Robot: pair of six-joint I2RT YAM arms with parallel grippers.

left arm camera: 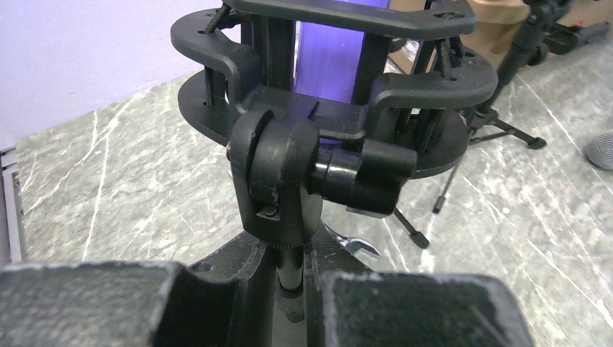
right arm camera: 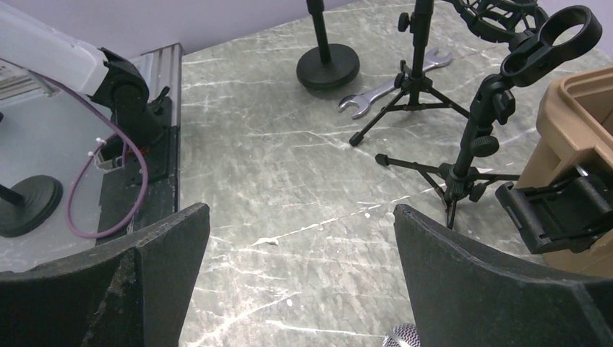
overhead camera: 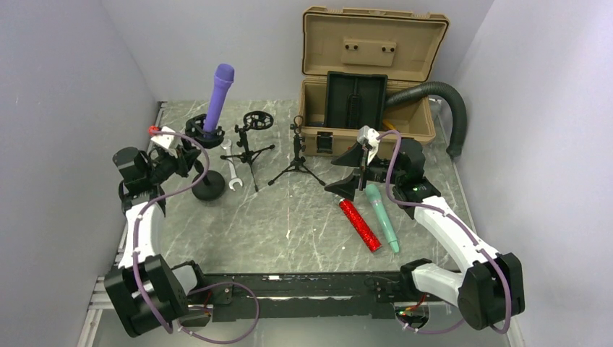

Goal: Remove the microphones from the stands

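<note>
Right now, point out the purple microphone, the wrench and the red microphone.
purple microphone [overhead camera: 219, 101], top external view, mid-body.
wrench [overhead camera: 232, 170], top external view, shaft.
red microphone [overhead camera: 360, 225], top external view, mid-handle.

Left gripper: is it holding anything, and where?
The left gripper is shut on the stand, on its thin pole just under the joint below the purple microphone. The right gripper holds nothing.

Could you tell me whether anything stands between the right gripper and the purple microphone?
Yes: two tripod stands sit between the right gripper and the microphone; nothing visible blocks the space above it.
</note>
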